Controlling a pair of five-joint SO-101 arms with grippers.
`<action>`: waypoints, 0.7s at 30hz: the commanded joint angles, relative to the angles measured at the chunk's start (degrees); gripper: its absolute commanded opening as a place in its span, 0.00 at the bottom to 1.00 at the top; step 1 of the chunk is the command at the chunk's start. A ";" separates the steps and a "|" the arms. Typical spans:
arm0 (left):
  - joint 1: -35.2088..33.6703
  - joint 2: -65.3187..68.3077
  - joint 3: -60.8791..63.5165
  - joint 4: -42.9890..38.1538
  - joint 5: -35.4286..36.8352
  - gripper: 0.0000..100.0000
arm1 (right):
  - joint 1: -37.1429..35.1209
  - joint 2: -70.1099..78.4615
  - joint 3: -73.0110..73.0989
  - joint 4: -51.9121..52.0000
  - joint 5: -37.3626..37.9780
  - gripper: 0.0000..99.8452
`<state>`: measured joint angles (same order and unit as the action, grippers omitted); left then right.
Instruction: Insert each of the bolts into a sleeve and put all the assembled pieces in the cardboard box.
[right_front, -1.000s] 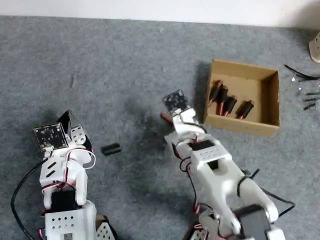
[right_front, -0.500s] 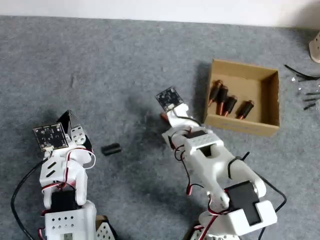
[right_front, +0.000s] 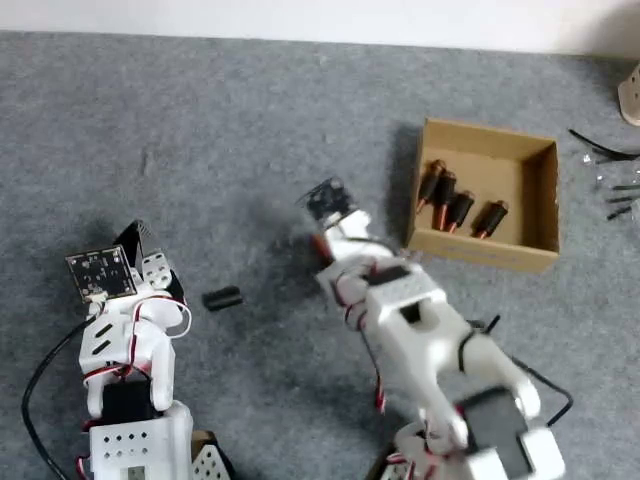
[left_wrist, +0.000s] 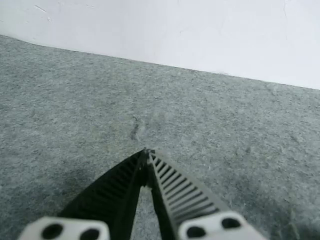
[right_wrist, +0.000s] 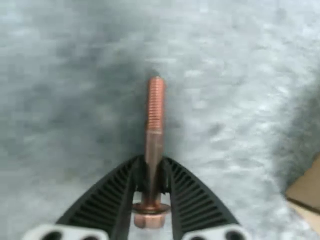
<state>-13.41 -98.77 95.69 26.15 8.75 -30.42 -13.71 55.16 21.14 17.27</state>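
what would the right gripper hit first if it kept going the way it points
Probably only the mat: the bolt in the right gripper leads over bare mat, and the sleeve lies off to the side. Depth is unclear.

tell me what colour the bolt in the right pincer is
Copper-orange. The bolt, gripped in the right pincer, shows best in the right wrist view.

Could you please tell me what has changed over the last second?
The right pincer, shut on the bolt, has swung away from the cardboard box toward the sleeve. The left pincer, the sleeve and the four assembled pieces in the box stayed put.
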 joint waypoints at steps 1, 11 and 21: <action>0.57 0.48 -1.89 -1.14 0.26 0.01 | -9.27 -11.38 4.09 0.66 0.62 0.00; 0.57 0.48 -1.89 -1.14 0.26 0.01 | -8.13 -8.57 6.02 0.84 0.70 0.10; -10.95 0.48 -4.62 -0.18 0.62 0.01 | -19.03 -4.44 -7.34 11.56 0.97 0.29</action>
<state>-19.03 -98.77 95.43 26.15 8.75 -44.92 -18.55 53.32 30.20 17.36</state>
